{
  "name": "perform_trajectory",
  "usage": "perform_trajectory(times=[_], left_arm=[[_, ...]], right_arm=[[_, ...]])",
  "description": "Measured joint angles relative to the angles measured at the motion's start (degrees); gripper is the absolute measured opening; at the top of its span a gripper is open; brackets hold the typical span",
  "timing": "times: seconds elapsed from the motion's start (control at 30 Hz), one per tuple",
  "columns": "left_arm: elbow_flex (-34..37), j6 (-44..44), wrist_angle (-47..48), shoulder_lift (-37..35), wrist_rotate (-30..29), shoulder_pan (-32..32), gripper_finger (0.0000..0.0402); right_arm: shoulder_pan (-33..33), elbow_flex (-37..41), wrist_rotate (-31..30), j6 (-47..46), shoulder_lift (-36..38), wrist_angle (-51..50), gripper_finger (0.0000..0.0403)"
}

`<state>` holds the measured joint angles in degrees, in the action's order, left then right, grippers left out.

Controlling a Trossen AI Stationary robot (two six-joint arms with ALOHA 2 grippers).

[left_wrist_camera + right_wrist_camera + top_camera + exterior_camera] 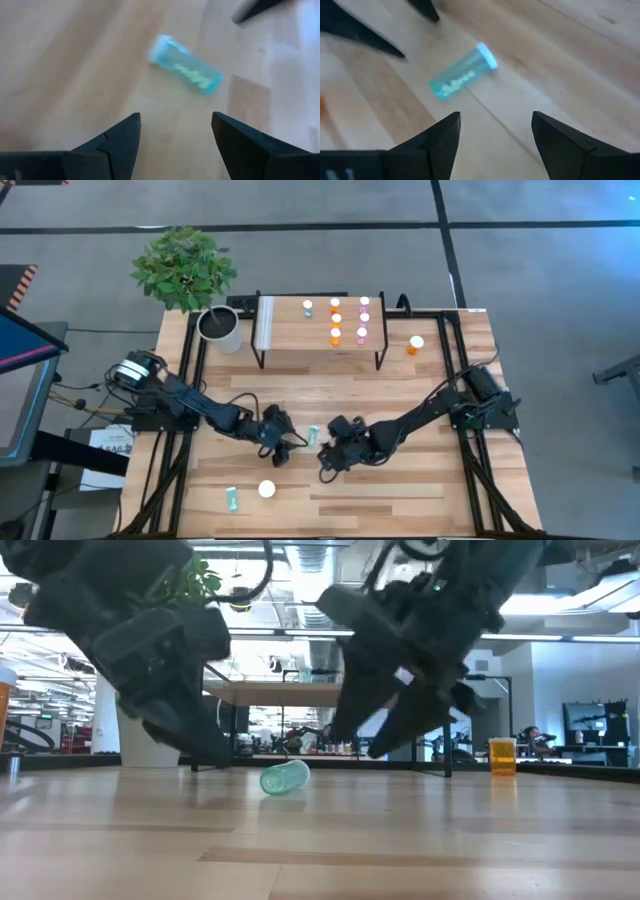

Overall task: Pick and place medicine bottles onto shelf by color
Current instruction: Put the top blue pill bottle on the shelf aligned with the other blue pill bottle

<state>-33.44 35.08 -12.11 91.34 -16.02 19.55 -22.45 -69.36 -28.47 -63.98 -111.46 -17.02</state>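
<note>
A teal medicine bottle (313, 435) lies on its side on the wooden table between my two grippers; it also shows in the low view (285, 777). My left gripper (290, 442) is open just left of it, and the bottle lies beyond its fingertips (186, 65). My right gripper (328, 452) is open just right of it, and the bottle lies beyond those fingertips too (462, 79). Neither touches it. The shelf (290, 330) stands at the far middle. On it stand one teal bottle (308, 307), three orange ones (335, 319) and three pink ones (364, 317), in columns.
An orange bottle (416, 343) stands on the table right of the shelf. Another teal bottle (232, 498) lies near the front edge, next to a white-capped bottle (267, 489). A white plant pot (220, 328) with a green plant stands left of the shelf.
</note>
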Motion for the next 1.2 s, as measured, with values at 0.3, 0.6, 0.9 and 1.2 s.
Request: perform_trajectory(times=[0.3,0.6,0.9,1.2], left_arm=[[-7.98,-0.85,-1.17,12.10,0.35,0.04,0.0232],[-13.90,-5.36,-1.17,15.07,2.48,0.33,0.0232],[-14.90,-8.06,-2.69,14.50,4.70,0.48,0.0232],[-14.88,-9.63,-7.14,14.46,9.20,0.44,0.0232]], right_arm=[[-1.30,-1.36,1.35,-3.25,-4.36,2.56,0.0269],[-1.05,-2.24,1.04,-3.72,-6.34,3.87,0.0269],[-0.60,-2.25,0.94,-4.83,-6.36,3.74,0.0269],[0.71,-2.25,1.53,-6.54,-6.34,4.18,0.0269]])
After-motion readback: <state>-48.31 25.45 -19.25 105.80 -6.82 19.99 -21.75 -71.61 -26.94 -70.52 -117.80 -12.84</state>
